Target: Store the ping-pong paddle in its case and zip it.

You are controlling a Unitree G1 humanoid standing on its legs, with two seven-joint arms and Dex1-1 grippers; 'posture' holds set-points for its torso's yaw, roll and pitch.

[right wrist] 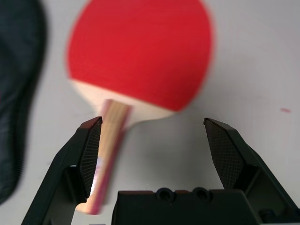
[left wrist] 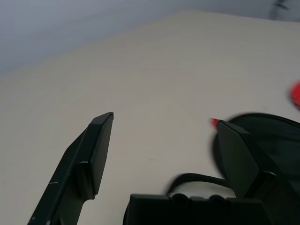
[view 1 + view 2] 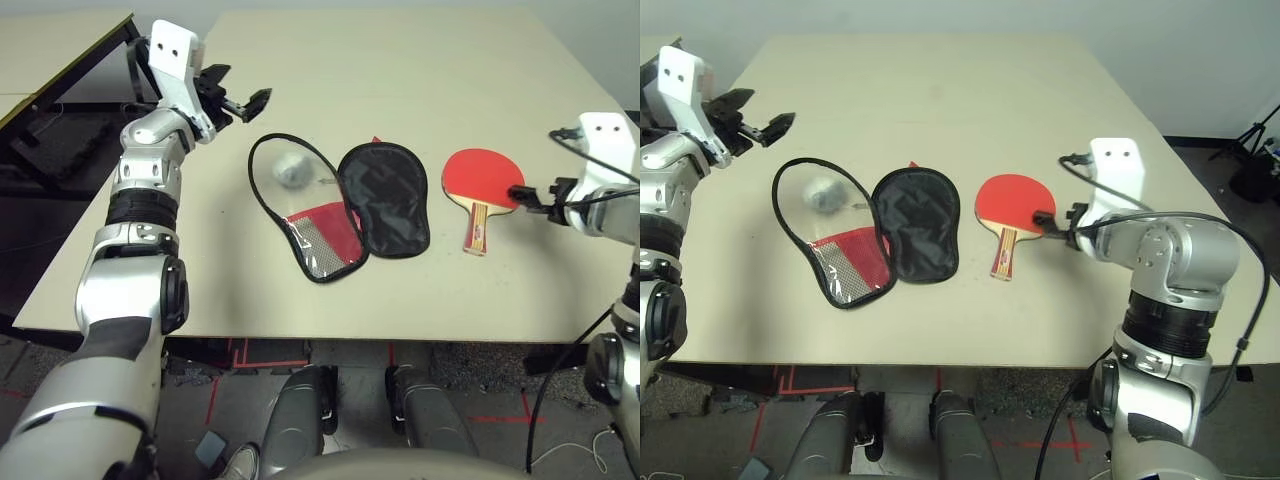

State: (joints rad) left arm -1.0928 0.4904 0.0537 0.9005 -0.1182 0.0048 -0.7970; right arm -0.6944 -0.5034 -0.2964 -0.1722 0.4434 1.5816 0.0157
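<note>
Nearest the table's front edge: case lying unzipped and spread flat, black lining up on one half, red fabric and mesh pocket on the other, black zipper edge looping out around a clear plastic window with grey-white glare on it. Just right of the case, apart from it: paddle flat on the table, red face up, handle pointing toward the front edge. Right gripper close over the paddle's right edge, jaws released and wide, nothing between them; in the wrist view, handle below one finger and blade ahead. Farther back on the left, left gripper raised above the table beyond the case, jaws likewise spread and empty, aimed toward the case's far end.

Judged barely begun: paddle not yet grasped, not in the case, zipper fully open. Left to do: grasp paddle, slide it between the halves, fold shut, zip round.
</note>
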